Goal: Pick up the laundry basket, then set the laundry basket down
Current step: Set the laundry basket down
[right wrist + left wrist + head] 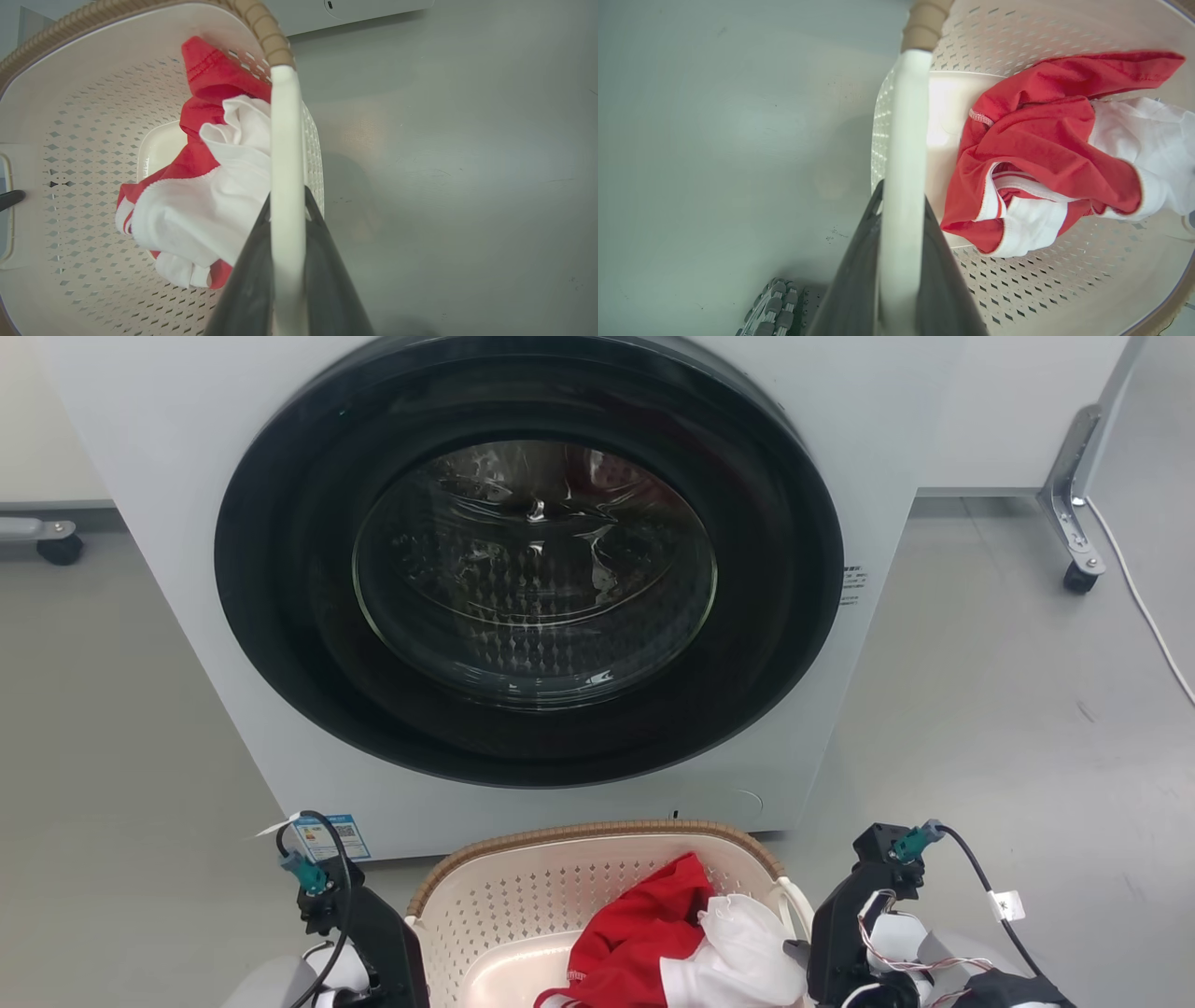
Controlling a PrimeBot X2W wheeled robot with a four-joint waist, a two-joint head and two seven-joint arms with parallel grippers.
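The laundry basket [523, 905] is cream-white and perforated, with a brown woven rim [597, 829]. It sits at the bottom centre of the head view, just in front of the washer. A red garment [644, 924] and a white garment [747, 947] lie inside. My left gripper [901, 200] is shut on the basket's white left loop handle [906, 116], one dark finger on each side. Across the basket, the right gripper [287, 205] is shut on the white right loop handle [285, 140]. Whether the basket's base touches the floor I cannot tell.
A large white washer [168, 569] with a closed dark round door [532, 569] stands directly behind the basket. Castor wheels sit at the far left [61, 549] and far right [1080, 581]. A white cable [1144, 607] runs along the grey floor at right.
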